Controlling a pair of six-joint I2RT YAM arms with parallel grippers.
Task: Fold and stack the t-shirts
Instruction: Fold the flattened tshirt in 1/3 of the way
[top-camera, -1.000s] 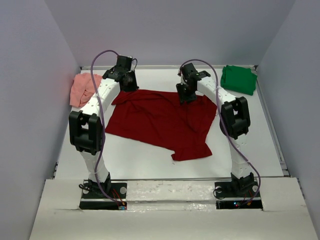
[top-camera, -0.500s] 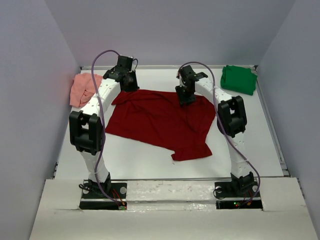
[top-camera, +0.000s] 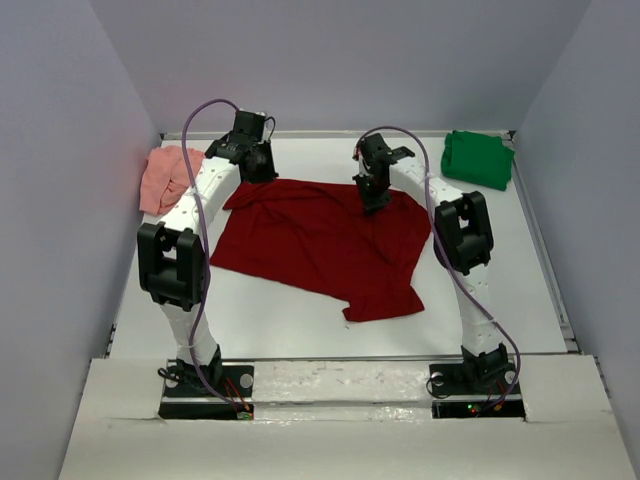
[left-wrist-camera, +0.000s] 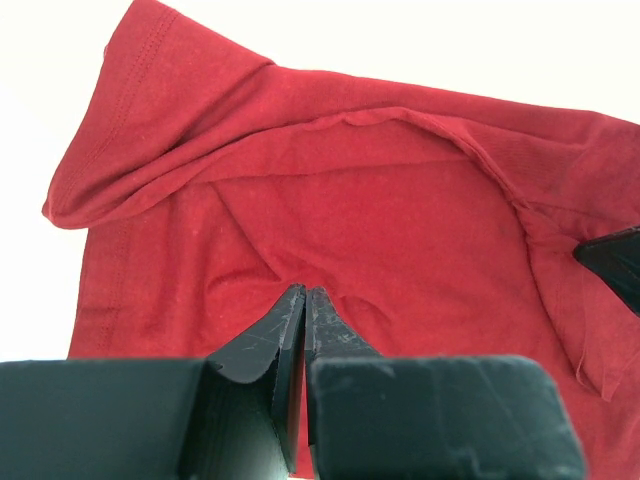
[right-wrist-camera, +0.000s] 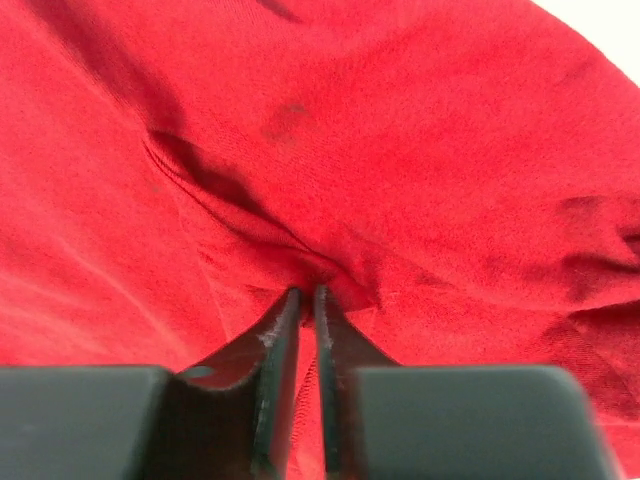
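Observation:
The dark red t-shirt lies spread and wrinkled on the white table. My left gripper is at its far left corner, shut and empty above the cloth. My right gripper is at its far right edge, shut on a pinched fold of the red cloth. The bright green t-shirt lies folded at the far right corner. The pale salmon-pink t-shirt lies crumpled at the far left edge. The right gripper's black tip shows in the left wrist view.
Grey walls enclose the table on three sides. A cardboard ledge runs along the near edge by the arm bases.
My right gripper has moved slightly down onto the red cloth. The left arm has not moved.

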